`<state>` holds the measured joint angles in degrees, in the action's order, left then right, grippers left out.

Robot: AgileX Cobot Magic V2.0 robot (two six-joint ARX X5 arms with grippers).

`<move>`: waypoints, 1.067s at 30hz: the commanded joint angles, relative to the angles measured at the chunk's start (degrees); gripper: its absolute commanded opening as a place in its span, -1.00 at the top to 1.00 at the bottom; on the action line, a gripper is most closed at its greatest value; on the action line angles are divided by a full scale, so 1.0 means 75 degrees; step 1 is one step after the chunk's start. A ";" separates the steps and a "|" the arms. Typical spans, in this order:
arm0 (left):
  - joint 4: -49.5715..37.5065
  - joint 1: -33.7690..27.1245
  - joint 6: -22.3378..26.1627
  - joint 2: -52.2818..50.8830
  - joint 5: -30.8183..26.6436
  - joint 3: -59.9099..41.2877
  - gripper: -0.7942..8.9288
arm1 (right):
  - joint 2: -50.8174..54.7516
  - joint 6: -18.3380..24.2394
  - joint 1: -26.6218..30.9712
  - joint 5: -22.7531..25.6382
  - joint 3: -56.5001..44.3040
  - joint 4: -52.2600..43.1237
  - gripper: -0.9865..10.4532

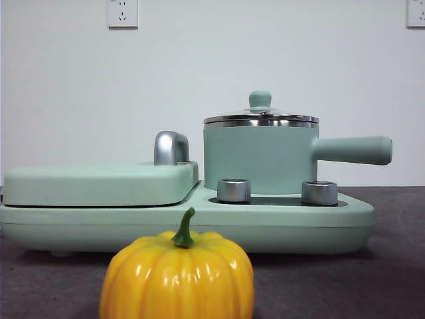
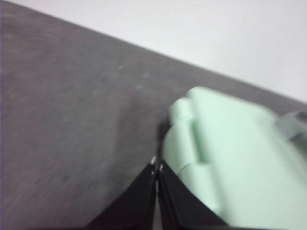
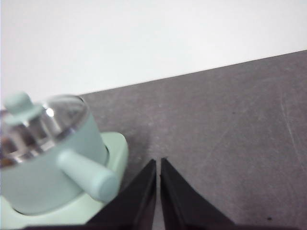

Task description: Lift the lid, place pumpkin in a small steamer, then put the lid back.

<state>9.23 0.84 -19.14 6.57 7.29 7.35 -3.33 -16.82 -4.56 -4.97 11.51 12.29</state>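
A glossy yellow-orange ribbed toy pumpkin with a curved green stem stands on the dark grey table at the very front of the front view, large and partly cut off by the bottom edge. Its skin shines with pale highlights along the ribs.

Behind it sits a wide mint-green cooking base with two short steel dials on its right half. On that right half stands the small steamer, a mint-green cylindrical pot with a steel rim and a long straight mint-green handle pointing to the right. The small round glass lid with a shiny steel rim and a mint-green knob is seated on the pot, closing it. The left half of the base carries a flat rectangular mint-green cover with a chrome handle.

The left gripper hangs over the table just beside the rounded corner of the mint-green cover, its two black jaws pressed together with nothing between them. The right gripper hangs over bare table near the steamer's handle, its jaws likewise closed and empty. Neither gripper touches anything, and neither shows in the front view.
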 commanded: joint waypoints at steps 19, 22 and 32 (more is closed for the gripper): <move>0.1958 0.1673 0.1728 0.5187 0.3214 0.5587 0.82 | -0.3821 0.1550 -0.0184 -0.3404 0.4797 0.3926 0.81; 0.2022 0.1955 0.1751 0.5403 0.3506 0.5829 0.82 | -0.4004 0.1798 -0.0184 -0.3678 0.5091 0.4220 0.81; 0.2043 0.2192 0.1749 0.5415 0.3506 0.5826 0.39 | -0.3984 0.1728 -0.0181 -0.3786 0.5115 0.4191 0.62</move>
<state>25.08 17.06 -6.83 46.83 33.26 50.11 -32.93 -4.29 -5.69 -33.21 48.88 44.01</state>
